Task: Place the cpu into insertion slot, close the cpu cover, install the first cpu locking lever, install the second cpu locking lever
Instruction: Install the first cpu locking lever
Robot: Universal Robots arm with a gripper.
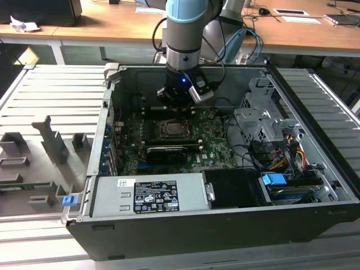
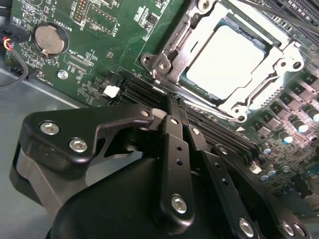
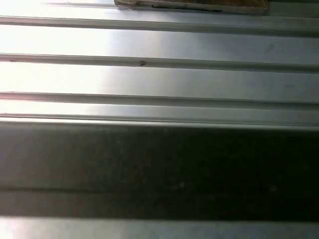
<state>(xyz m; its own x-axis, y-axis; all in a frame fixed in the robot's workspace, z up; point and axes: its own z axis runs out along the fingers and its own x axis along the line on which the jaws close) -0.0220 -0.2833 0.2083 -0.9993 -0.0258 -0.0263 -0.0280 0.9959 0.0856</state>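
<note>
The cpu (image 2: 227, 59) lies flat in the insertion slot (image 2: 185, 78), its pale metal top showing through the window of the cpu cover (image 2: 172, 52). The cover's silver frame lies down over it. In the exterior view the cpu (image 1: 170, 129) sits mid-motherboard inside the open computer case. My gripper (image 1: 175, 106) hangs just behind it, low over the board. In the second wrist view my gripper (image 2: 172, 98) is shut, its two black fingers (image 2: 175, 149) pressed together. Their tip is beside the cover's near edge, and nothing shows between them.
A long black card (image 1: 167, 151) lies in front of the socket. A grey power supply (image 1: 149, 197) fills the case's front, with a drive cage (image 1: 264, 124) and cables (image 1: 281, 160) on the exterior view's right. Memory slots (image 2: 219, 134) and a coin battery (image 2: 49, 40) flank the socket.
</note>
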